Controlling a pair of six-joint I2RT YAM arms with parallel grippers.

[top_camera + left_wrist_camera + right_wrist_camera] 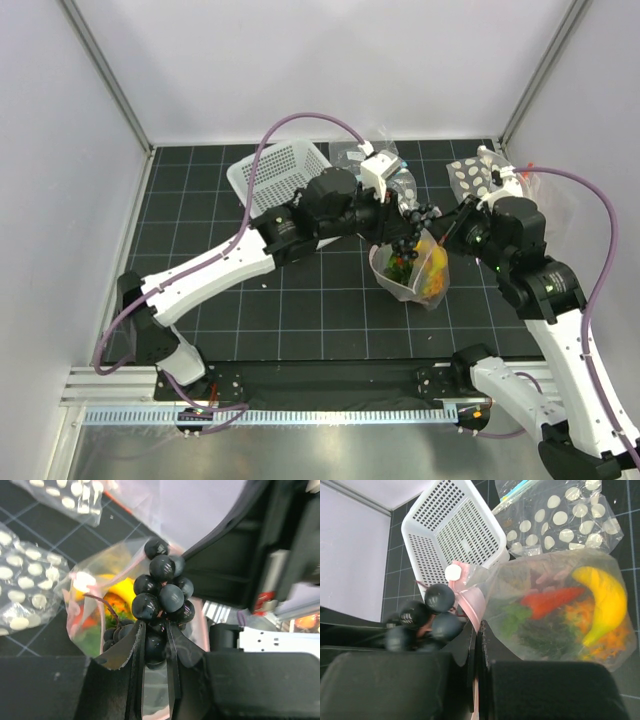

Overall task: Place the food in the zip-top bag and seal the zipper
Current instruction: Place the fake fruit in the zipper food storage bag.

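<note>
Left gripper [154, 630] is clamped on the lower berries of the grape cluster [160, 592]. The right gripper [477, 630] is closed narrowly on the mouth edge of the zip-top bag [388, 272], holding that edge up above the tabletop [300, 310].

A white basket [275, 170] stands behind the bag toward the left arm's side, apart from it.

The bag hangs open between the two grippers with its mouth gaping upward. Through its clear wall three foods show inside: the banana [605, 600] along the far side, the pineapple [577, 622] below it, and the pepper [550, 600] across the middle.

The grapes are outside the bag, just above its mouth and near the pinched edge.

The zipper [472, 602], a thin pink strip along the bag's mouth, passes between the right gripper's fingers and is plainly unsealed.

By my reading the task is well along. Three of the four foods are in and the last is poised over the opening. What remains is dropping the grapes in and pressing the zipper shut along its whole length.
</note>
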